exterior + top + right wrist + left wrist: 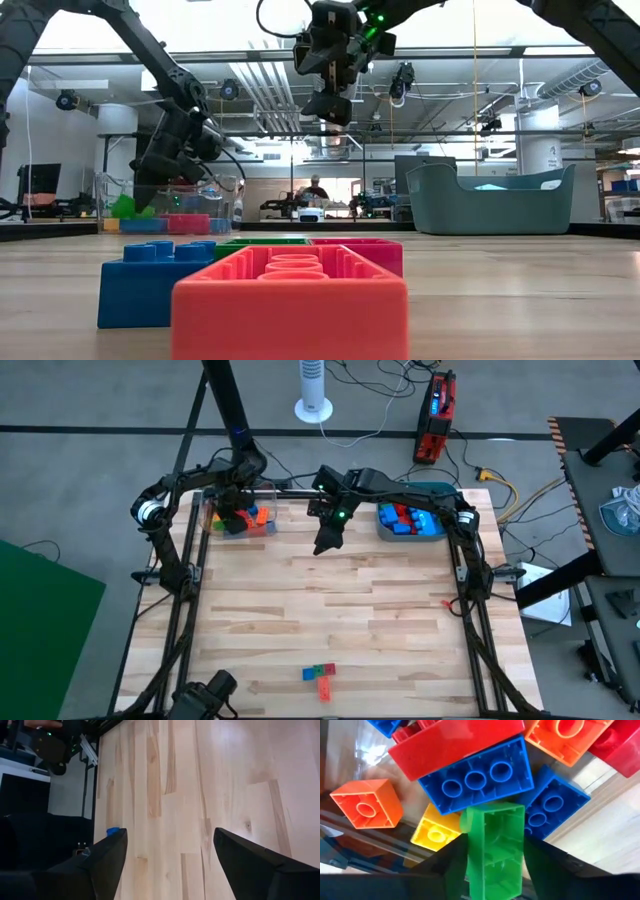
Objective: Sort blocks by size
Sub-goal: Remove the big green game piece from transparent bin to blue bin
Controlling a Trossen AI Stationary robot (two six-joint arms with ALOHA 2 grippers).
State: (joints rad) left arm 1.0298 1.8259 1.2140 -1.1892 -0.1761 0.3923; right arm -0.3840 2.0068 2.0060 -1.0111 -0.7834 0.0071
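The left hand (pixel 232 518) hangs over the clear box (pixel 268 528) at the far left corner of the surface (pixel 330 610); it is clenched on a green block (pixel 495 852), which sits lengthwise between the two dark fingers (pixel 451 870) with its hollow underside showing; beneath it in the box lie other blocks: two blue ones (pixel 477 777) side by side, a long red one (pixel 455 742) across the top of them, an orange cube (pixel 366 807) off to one side, a yellow cube (pixel 436 829) touching the green block's end, and another orange one (pixel 567 737) beside a second red piece.

The right hand (pixel 328 542) is raised above the far middle of the surface, between the box and the teal tub (pixel 432 532); its fingers (pixel 250 862) are spread wide with nothing between them, only bare wood below; the tub at the far right holds several blue and red blocks (pixel 405 518).

Near the front edge, well apart from both hands, a small group remains on the surface: a blue block (pixel 309 674), a green one (pixel 319 669) touching it, a red one (pixel 330 671) next to that, and an orange-red one (pixel 324 688) just in front; in the low view the orange-red block (pixel 290 305) is nearest, with the blue one (pixel 150 280) beside and behind it.

A person (pixel 316 190) sits in the room beyond.
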